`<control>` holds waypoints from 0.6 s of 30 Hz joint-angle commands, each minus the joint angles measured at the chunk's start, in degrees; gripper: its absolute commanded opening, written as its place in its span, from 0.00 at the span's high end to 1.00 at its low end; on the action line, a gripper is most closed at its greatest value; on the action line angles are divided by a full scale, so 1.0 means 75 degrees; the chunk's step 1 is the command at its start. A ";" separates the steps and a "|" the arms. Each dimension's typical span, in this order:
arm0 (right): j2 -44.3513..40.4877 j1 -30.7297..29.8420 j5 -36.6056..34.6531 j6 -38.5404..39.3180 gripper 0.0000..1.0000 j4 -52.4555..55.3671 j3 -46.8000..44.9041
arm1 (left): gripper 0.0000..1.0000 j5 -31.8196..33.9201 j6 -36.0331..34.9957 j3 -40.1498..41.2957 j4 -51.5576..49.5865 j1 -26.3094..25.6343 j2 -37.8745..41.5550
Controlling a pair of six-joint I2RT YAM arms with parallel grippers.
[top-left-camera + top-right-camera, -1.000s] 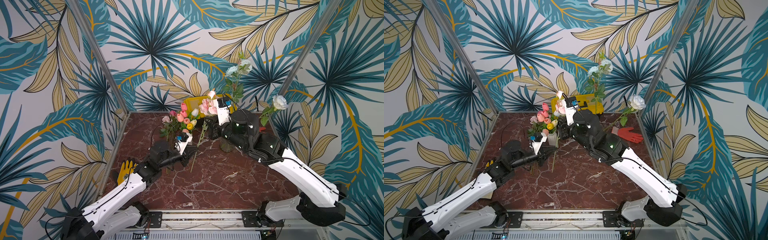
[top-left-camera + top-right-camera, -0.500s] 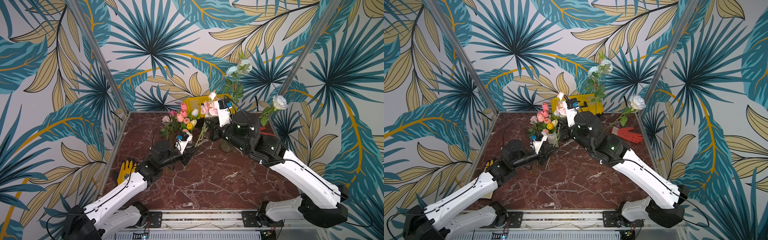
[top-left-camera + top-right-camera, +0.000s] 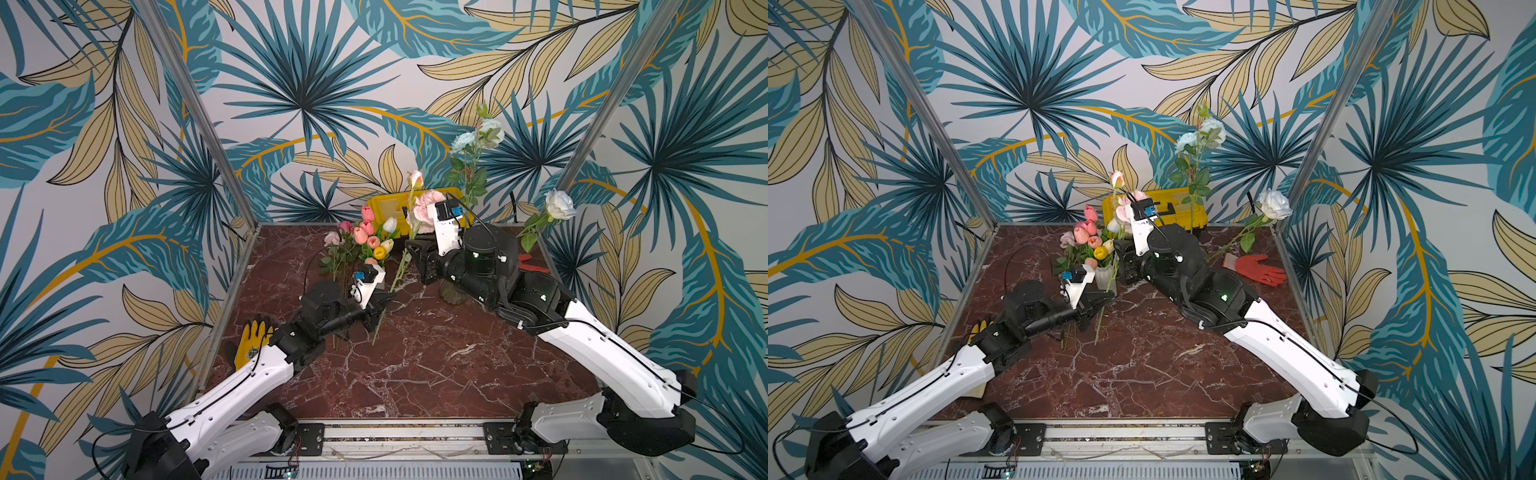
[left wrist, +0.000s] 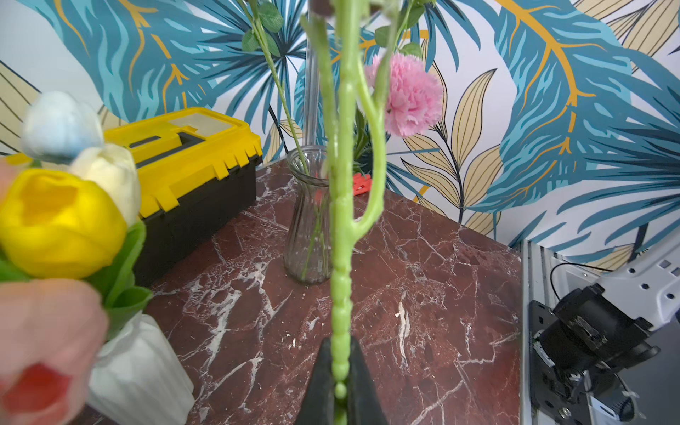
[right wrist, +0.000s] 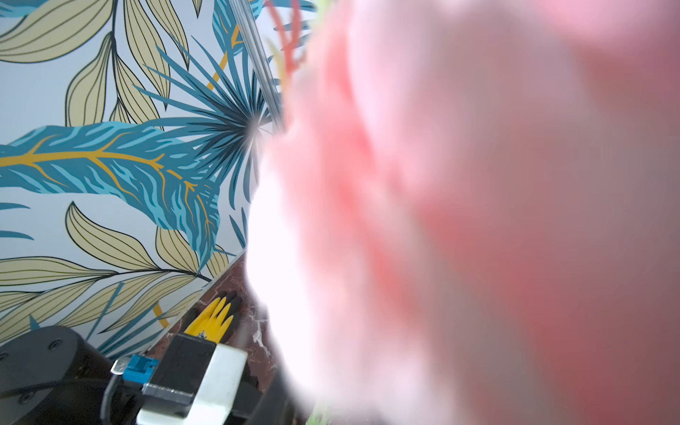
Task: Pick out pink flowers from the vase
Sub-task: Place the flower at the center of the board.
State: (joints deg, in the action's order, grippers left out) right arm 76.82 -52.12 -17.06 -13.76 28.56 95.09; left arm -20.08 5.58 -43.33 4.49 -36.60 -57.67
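A pale pink peony [image 3: 424,208] with a small bud [image 3: 415,178] stands tilted on a long green stem [image 3: 400,268]. My left gripper [image 3: 384,301] is shut on the lower stem [image 4: 340,279], which shows between the black fingers [image 4: 320,386]. My right gripper [image 3: 415,253] sits at the upper stem. The blurred pink bloom [image 5: 478,220] fills the right wrist view and hides its jaws. The glass vase [image 4: 309,217] stands behind, holding green stems. A pink carnation [image 4: 412,99] shows beyond the held stem. Pink tulips [image 3: 365,232] stand with yellow and white ones in a white ribbed vase [image 4: 140,368].
Pale blue flowers [image 3: 473,137] rise above the glass vase and a white rose [image 3: 559,203] leans right. A yellow toolbox [image 3: 386,208] sits at the back, a yellow glove [image 3: 251,345] at the left edge, a red glove [image 3: 1258,268] at the right. Pink roses [image 3: 332,239] stand left.
My left gripper has edged right and closed on the lower stem. The right arm and the pink bloom have barely shifted.
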 commanded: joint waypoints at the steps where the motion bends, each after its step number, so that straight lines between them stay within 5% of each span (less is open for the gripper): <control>1: -0.0232 -0.0025 -0.0023 0.0110 0.60 -0.0151 -0.0163 | 1.00 0.0369 0.0153 0.0006 0.0129 0.0100 0.0368; 9: -0.0590 -0.0023 0.0108 0.0277 0.51 -0.0273 -0.0445 | 1.00 0.0533 0.1086 0.0047 0.0116 0.0984 0.1192; 18: -0.0934 -0.0023 0.0299 0.0334 0.47 -0.0787 -0.1098 | 1.00 0.1890 0.0832 -0.0610 -0.1516 0.1126 0.1569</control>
State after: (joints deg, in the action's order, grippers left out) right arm 70.61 -52.12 -15.68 -11.94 25.47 88.60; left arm -11.11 12.43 -45.58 -2.00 -28.69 -46.65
